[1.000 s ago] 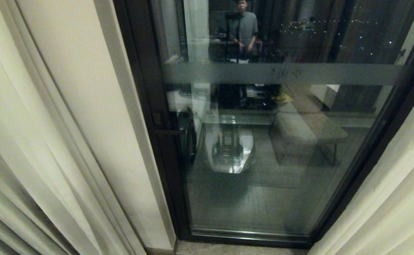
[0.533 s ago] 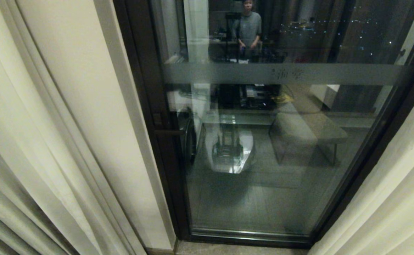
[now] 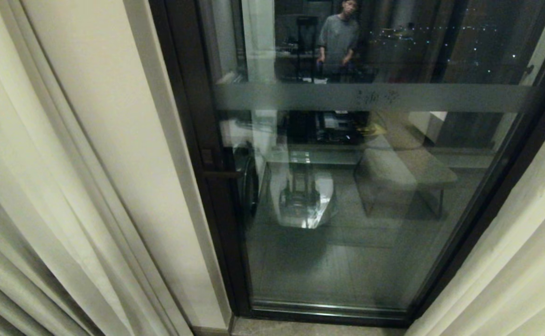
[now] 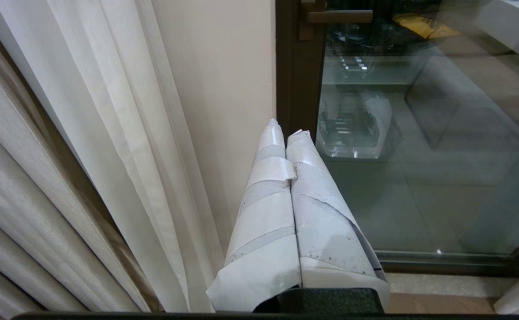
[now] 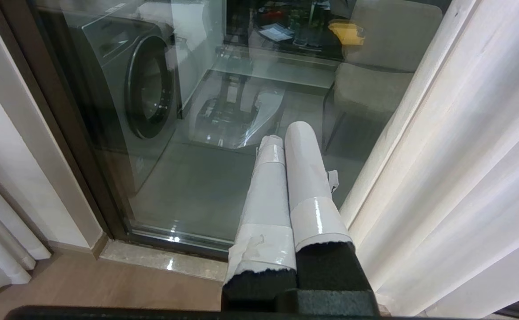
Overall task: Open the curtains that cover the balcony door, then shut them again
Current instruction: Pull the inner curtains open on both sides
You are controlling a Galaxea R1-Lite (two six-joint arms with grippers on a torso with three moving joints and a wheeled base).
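Note:
The curtains hang parted. One cream panel [image 3: 30, 186] is bunched at the left and another [image 3: 524, 242] at the right. Between them the balcony door [image 3: 347, 261] shows its dark frame and frosted band [image 3: 300, 96]. Neither gripper is in the head view. In the left wrist view, my left gripper [image 4: 286, 129] is shut and empty, its taped fingers pointing at the door frame, apart from the left curtain [image 4: 86, 133]. In the right wrist view, my right gripper [image 5: 285, 133] is shut and empty, close beside the right curtain [image 5: 464, 155] and facing the glass [image 5: 188, 186].
A cream wall strip [image 3: 114, 140] stands between the left curtain and the door frame. The door handle [image 3: 221, 174] sits on the left frame. A washing machine [image 5: 139, 89] stands behind the glass. A person [image 3: 340, 37] is reflected at the top. A stone threshold [image 5: 161, 260] meets the wooden floor.
The person's reflection has shifted to the right in the glass. The curtains, the door and the view itself have not moved.

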